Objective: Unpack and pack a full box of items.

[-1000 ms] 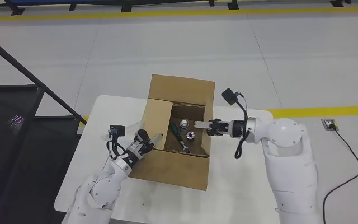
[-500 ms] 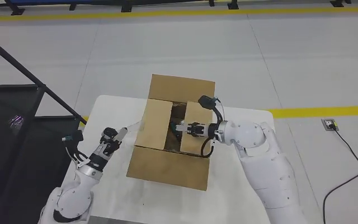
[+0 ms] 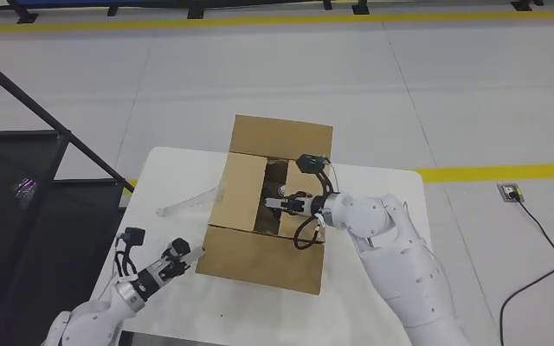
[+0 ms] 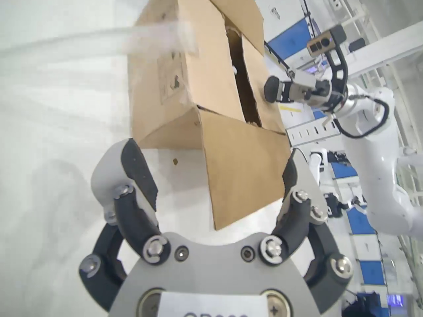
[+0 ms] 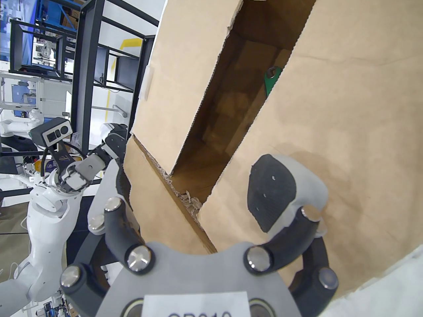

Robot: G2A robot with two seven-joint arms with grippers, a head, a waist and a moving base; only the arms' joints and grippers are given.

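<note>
- The box point(image 3: 260, 255) stood mid-bench point(image 3: 372, 285). Its two side flaps were folded nearly level with a dark gap between them, and the far and near flaps were open.
- The right fingers point(image 3: 275, 204) were spread apart and held nothing. They hung over the right flap at its gap-side edge; contact with the cardboard could not be told.
- The left fingers point(image 3: 179, 250) were also apart and empty, low over the bench's near left part, near the box's near-left corner but not touching it.
- The right wrist view showed one pad point(image 5: 271, 189) over the right flap and, through the gap, a green tool point(image 5: 271, 80) inside the box.
- The left wrist view showed the near flap jutting outward, and a clear strip point(image 4: 99, 39) running from the box's side over the bench.
</note>
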